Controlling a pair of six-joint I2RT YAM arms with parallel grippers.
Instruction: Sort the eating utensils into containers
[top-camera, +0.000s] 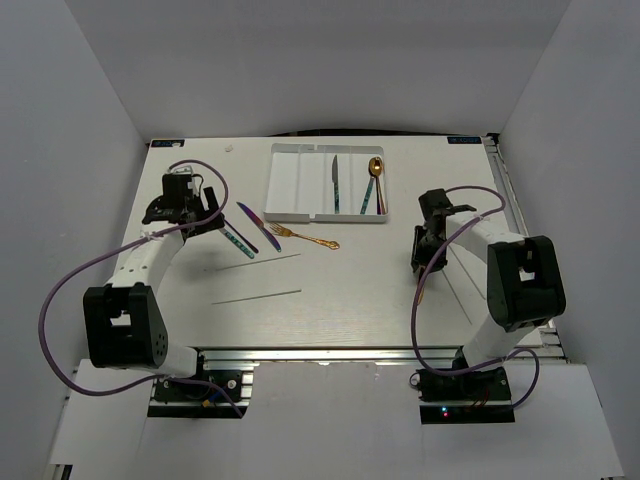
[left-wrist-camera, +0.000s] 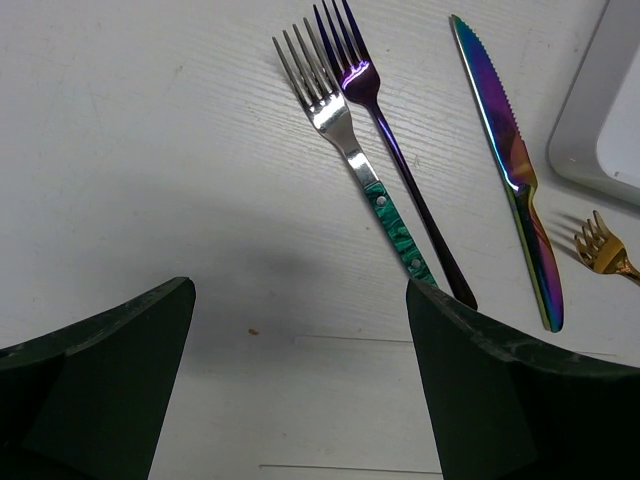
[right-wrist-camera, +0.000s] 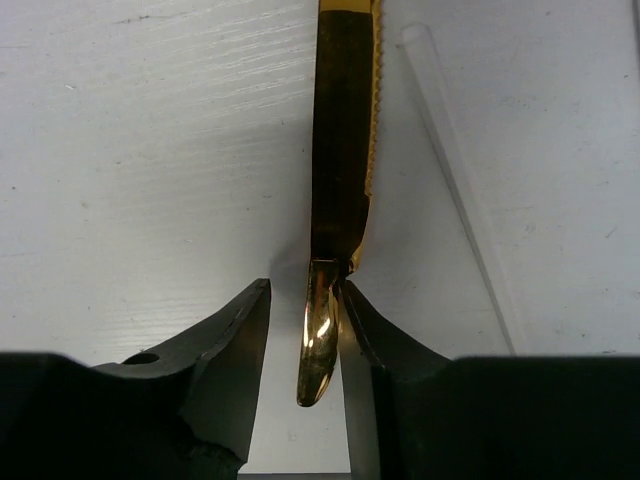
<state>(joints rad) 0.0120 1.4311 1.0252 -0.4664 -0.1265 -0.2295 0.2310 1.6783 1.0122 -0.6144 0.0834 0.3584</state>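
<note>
The white tray (top-camera: 290, 185) stands at the back centre. It holds a teal-handled knife (top-camera: 336, 182) and a gold spoon (top-camera: 374, 170) with another utensil beside it. A teal-handled silver fork (left-wrist-camera: 350, 150), a purple fork (left-wrist-camera: 390, 140), an iridescent knife (left-wrist-camera: 515, 170) and a gold fork (left-wrist-camera: 605, 250) lie on the table. My left gripper (left-wrist-camera: 300, 290) is open and empty just short of the two fork handles. My right gripper (right-wrist-camera: 305, 290) is closing around the handle of a gold knife (right-wrist-camera: 340, 150). The right finger touches the handle and the left finger stands off it.
Two thin grey lines (top-camera: 255, 263) run across the table's left half. A clear straight strip (right-wrist-camera: 460, 180) lies just right of the gold knife. The metal rail (top-camera: 500, 190) of the table edge runs close to the right arm. The gold fork (top-camera: 305, 239) lies in front of the tray.
</note>
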